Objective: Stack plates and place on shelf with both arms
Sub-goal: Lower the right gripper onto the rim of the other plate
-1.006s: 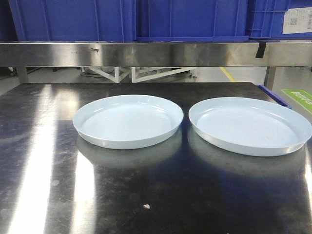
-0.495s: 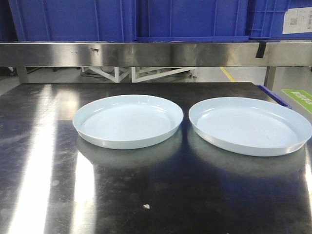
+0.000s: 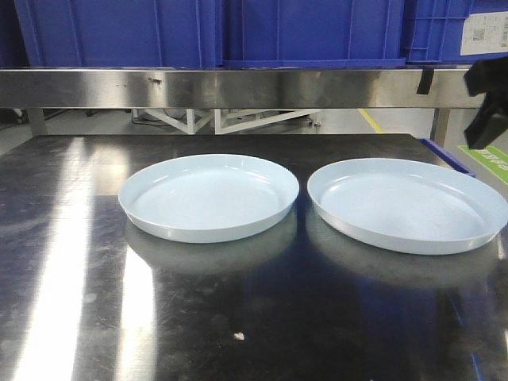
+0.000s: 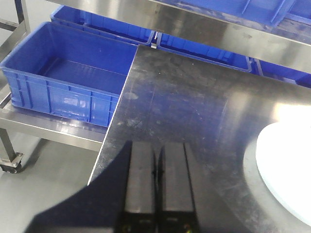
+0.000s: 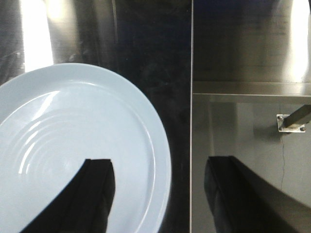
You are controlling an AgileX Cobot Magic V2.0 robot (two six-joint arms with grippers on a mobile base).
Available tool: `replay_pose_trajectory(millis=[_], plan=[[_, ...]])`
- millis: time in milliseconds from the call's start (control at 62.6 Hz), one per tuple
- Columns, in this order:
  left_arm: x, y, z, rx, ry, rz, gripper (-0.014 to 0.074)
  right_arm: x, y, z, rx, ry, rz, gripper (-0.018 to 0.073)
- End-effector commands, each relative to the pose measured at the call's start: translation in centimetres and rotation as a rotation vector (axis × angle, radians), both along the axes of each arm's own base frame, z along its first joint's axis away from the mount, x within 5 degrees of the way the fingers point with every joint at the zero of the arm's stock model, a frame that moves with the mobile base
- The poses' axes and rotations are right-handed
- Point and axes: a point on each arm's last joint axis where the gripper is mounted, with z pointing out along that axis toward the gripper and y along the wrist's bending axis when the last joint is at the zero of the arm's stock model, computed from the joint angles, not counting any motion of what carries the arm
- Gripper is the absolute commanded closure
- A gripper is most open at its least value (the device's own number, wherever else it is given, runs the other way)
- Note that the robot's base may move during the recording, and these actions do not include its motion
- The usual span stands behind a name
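We are looking at two large round pale-blue shallow plates lying side by side, apart and unstacked, on the dark reflective steel table [image 3: 79, 278]. The left plate [image 3: 209, 197] is sitting at 9 o'clock of the right plate [image 3: 407, 204], with a narrow gap between their rims.

The right gripper [image 5: 158, 162] is hanging above the right plate's 3 o'clock rim with its jaws wide apart. One finger [image 5: 90, 194] is over the ringed inside and the other is out past the table's edge. In the front view it is only showing as a dark shape at the plate's 1 o'clock. The left gripper [image 4: 155, 155] is hovering over bare steel with its fingers pressed together and gripping nothing, and the left plate's edge is showing at its 3 o'clock.

We are judging the stacking as not yet begun.

- **Table edge:** that rim is lying close to the edge, so a descent landing on the rim could tip or shove the plate off.
- **Grip:** the low, glossy rim is offering little to pinch, so a shallow grip could let it slip out.
- **Shelf:** the steel shelf rail [image 3: 238, 87] under the blue plastic crates [image 3: 309, 32] is sitting at 12 o'clock, and uneven lifting by the two arms could tilt the stack.
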Motion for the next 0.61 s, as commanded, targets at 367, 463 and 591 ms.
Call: replay_pose_trajectory(millis=[367,463,591], plan=[[0.2,0.0,1.6,-0.007,-0.098,-0.003,0.0496,4.3,-0.2,-0.3,-0.006,-0.023,-0.015,0.0043],[0.2,0.0,1.6,-0.007,-0.098,-0.003,0.0496,4.5,-0.8,-0.9,-0.007,-0.005,-0.033,0.0043],[0.2,0.0,1.6,-0.007,-0.098,-0.003,0.0496,4.7,-1.1,-1.4,-0.008,0.01,-0.042,0.0057]])
